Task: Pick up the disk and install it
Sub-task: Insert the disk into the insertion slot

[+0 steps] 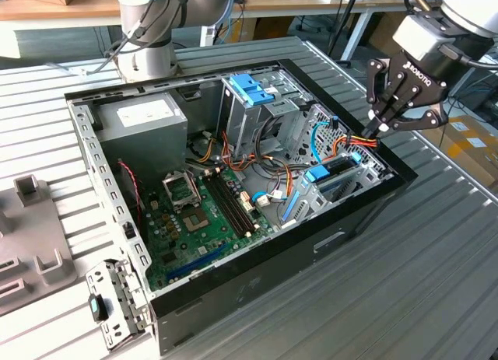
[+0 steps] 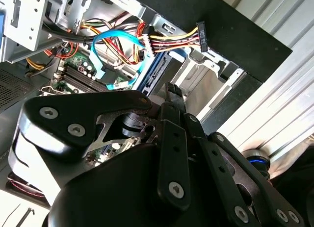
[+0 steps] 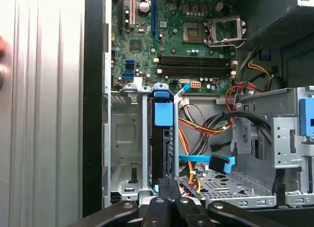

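Jaws are closest in both wrist views: two black fingers point(image 2: 171, 138) point(image 3: 169, 190) pressed flat together, with nothing that I can see between them. Their tips hang just above the metal cage point(image 3: 122, 138) at one corner of the open computer case point(image 1: 233, 298). The disk point(image 3: 162, 119) stands on its edge in a narrow slot inside that cage. Its blue plastic end is up and its dark body goes down into the slot. The tips are some way above the disk and off to one side, not touching it. In the exterior view the disk point(image 1: 327, 178) sits in the corner of the case on the exterior view's right, below the fingers and off to one side. Beside it a light blue flat cable point(image 3: 206, 162) bends across, and a bunch of red, yellow and orange wires point(image 3: 196, 126) runs past. One bunch ends in a black plug point(image 2: 201, 37) near the edge of the cage. A bit farther in lies the green board point(image 3: 171, 36) with long black slots and a square metal socket. Past that are a tall light-blue latch point(image 1: 253, 88) on a metal frame and a big grey box point(image 1: 144, 123) with a white sticker. The case rests on a ribbed grey table point(image 1: 420, 298). At the far end of the table stands the round grey base of the arm point(image 1: 148, 41).
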Controlling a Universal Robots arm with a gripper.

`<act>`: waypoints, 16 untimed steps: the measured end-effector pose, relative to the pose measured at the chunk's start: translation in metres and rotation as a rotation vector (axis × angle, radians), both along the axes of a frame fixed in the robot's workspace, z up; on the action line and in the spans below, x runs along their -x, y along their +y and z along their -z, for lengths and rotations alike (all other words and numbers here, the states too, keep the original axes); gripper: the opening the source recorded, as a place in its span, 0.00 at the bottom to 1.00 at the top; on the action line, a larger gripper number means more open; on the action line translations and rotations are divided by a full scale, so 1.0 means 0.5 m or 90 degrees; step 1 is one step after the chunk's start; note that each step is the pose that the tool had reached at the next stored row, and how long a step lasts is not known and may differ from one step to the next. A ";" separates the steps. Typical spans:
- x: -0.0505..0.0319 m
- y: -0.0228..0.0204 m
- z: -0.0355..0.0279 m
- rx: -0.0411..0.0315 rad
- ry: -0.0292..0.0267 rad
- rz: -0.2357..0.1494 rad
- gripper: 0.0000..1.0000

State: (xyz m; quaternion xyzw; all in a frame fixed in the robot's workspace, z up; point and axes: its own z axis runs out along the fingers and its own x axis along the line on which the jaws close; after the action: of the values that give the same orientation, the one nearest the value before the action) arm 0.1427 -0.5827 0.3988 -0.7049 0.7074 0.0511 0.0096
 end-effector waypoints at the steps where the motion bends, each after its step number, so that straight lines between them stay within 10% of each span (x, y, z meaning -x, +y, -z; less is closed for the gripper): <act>1: -0.002 -0.0010 0.001 0.0000 0.0000 0.000 0.11; 16: -0.023 -0.0133 0.005 -0.0001 0.0003 0.000 0.11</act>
State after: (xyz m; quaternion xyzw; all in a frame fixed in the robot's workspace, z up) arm 0.1539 -0.5893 0.3963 -0.7049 0.7074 0.0512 0.0095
